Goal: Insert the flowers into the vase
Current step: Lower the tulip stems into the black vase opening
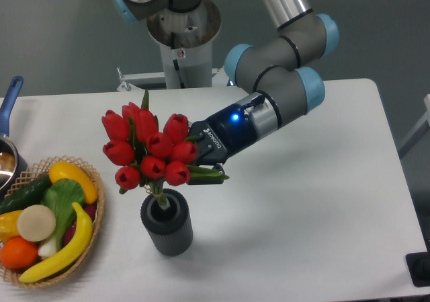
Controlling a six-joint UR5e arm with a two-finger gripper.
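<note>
Behind the flowers (152, 148), the hand's (196, 162) grip is hidden; stems enter the vase (166, 222).

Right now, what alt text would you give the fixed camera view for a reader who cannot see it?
A robot arm's hand holds a bunch of red tulips upright with the stems reaching into the mouth of a dark grey ribbed vase on a white table. At the left edge sits a wicker basket of fruit and vegetables.
</note>
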